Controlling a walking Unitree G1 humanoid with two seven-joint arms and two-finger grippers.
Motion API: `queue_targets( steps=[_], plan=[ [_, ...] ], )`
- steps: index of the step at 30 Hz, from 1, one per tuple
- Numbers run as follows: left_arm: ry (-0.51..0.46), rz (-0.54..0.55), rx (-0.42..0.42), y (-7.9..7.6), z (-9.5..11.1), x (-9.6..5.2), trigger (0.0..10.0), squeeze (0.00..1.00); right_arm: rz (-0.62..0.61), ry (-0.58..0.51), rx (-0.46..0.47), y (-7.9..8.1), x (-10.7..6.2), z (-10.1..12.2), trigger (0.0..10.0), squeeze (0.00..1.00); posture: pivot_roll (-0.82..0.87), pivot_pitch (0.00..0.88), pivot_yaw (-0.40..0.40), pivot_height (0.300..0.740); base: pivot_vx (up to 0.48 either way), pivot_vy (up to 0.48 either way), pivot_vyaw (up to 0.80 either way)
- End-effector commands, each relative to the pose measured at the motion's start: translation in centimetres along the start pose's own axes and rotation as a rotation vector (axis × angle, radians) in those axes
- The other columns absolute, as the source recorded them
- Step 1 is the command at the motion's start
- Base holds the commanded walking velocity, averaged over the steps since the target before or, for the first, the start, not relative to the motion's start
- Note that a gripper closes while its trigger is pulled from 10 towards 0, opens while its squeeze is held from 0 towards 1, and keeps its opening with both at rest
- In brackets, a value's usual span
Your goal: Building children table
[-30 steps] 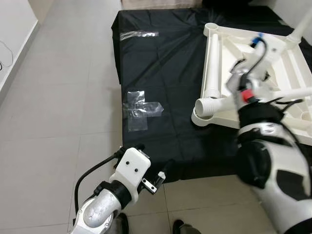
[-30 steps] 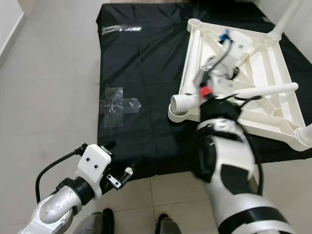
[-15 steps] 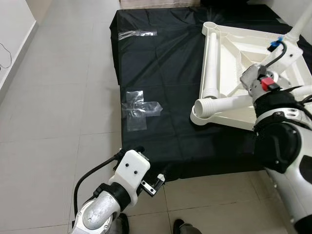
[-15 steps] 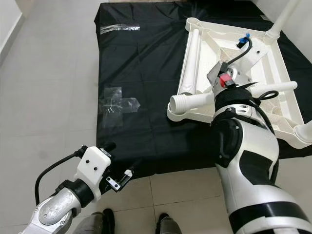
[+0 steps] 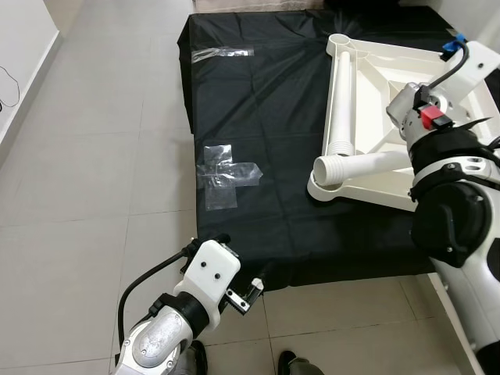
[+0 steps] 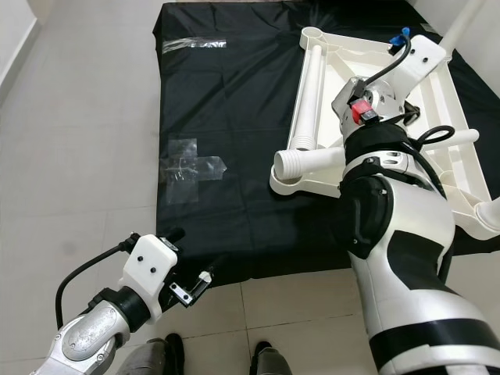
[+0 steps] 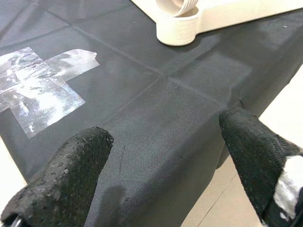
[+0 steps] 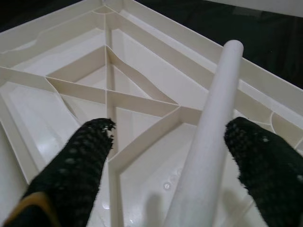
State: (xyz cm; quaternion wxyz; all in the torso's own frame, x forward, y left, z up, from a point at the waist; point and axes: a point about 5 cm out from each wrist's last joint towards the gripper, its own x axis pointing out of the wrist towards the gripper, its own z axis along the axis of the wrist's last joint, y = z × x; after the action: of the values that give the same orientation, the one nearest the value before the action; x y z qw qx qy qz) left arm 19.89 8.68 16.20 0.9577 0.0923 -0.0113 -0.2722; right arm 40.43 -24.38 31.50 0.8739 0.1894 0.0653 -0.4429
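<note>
The white plastic table top [image 5: 461, 183] lies upside down on a black cloth [image 5: 266, 117]. One white leg [image 5: 341, 101] rests along its left rim. A second leg [image 5: 363, 164] lies with its thick end over the near corner socket, and a third leg [image 6: 461, 27] stands upright at the far corner. My right gripper [image 8: 170, 161] hovers open over the ribbed underside, with a leg [image 8: 208, 127] lying between its fingers [image 8: 71, 175], untouched. My left gripper [image 7: 161, 165] is open and low at the cloth's near edge, holding nothing.
Patches of clear tape [image 5: 224, 174] stick to the cloth, with another strip [image 5: 223, 54] at its far left corner. Grey tiled floor [image 5: 86, 156] spreads to the left and in front. A white wall [image 5: 19, 70] runs along the far left.
My right arm has swung away and to the right over the table top, still over the near lying leg. The left arm has barely moved.
</note>
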Motion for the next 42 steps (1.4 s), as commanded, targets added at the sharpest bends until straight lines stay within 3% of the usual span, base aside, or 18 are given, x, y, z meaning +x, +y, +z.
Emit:
queue_targets(
  steps=[1,3,4,5,24,34,35,37,38,39,42],
  plan=[
    [0.028,-0.004,0.006,-0.1,-0.6,-0.2,10.0,0.00,-0.033,0.032,-0.012,-0.7,0.5,-0.5,10.0,1.00,0.14,0.231,-0.044,0.740,0.000,0.000,0.00],
    [0.028,-0.004,0.007,-0.1,-0.6,-0.2,10.0,0.00,-0.047,0.052,-0.027,-0.7,0.5,-0.6,10.0,1.00,0.14,0.231,-0.044,0.740,0.000,0.000,0.00],
    [0.028,-0.004,0.009,-0.1,-0.6,-0.2,10.0,0.00,-0.046,0.073,-0.032,-0.7,0.5,-0.9,10.0,0.71,0.14,0.241,-0.042,0.740,0.000,0.000,0.00],
    [0.028,-0.003,0.012,0.0,-0.6,-0.2,10.0,0.00,-0.051,0.094,-0.045,-0.7,0.4,-1.1,10.0,0.00,0.14,0.241,-0.044,0.740,0.000,0.000,0.00],
    [0.029,0.004,0.022,0.1,-0.5,-0.4,10.0,0.00,-0.101,0.318,0.021,-1.0,0.3,-3.4,10.0,0.00,0.14,0.258,-0.041,0.740,0.000,0.000,0.00],
    [0.030,-0.001,0.027,0.1,-0.4,-0.7,10.0,0.00,-0.110,0.493,0.097,-1.5,0.5,-6.2,10.0,0.00,0.16,0.269,-0.032,0.740,0.000,0.000,0.00],
    [0.031,-0.002,0.028,0.1,-0.4,-0.8,10.0,0.00,-0.113,0.499,0.096,-1.5,0.5,-6.5,8.5,0.00,0.16,0.269,-0.032,0.740,0.000,0.000,0.00],
    [0.031,-0.002,0.028,0.1,-0.4,-0.8,10.0,0.00,-0.113,0.499,0.096,-1.5,0.5,-6.5,8.5,0.00,0.16,0.269,-0.032,0.740,0.000,0.000,0.00],
    [0.031,-0.003,0.028,0.1,-0.4,-0.8,10.0,0.00,-0.106,0.511,0.105,-1.5,0.5,-6.7,2.5,0.00,0.16,0.269,-0.032,0.740,0.000,0.000,0.00],
    [0.033,-0.005,0.029,0.0,-0.4,-0.8,10.0,0.00,-0.097,0.520,0.116,-1.4,0.5,-6.9,0.0,0.00,0.16,0.266,-0.031,0.740,0.000,0.000,0.00],
    [0.035,-0.008,0.029,-0.1,-0.5,-0.9,10.0,0.00,-0.080,0.536,0.118,-1.3,0.4,-7.2,0.0,0.00,0.16,0.263,-0.029,0.740,0.000,0.000,0.00]
  ],
)
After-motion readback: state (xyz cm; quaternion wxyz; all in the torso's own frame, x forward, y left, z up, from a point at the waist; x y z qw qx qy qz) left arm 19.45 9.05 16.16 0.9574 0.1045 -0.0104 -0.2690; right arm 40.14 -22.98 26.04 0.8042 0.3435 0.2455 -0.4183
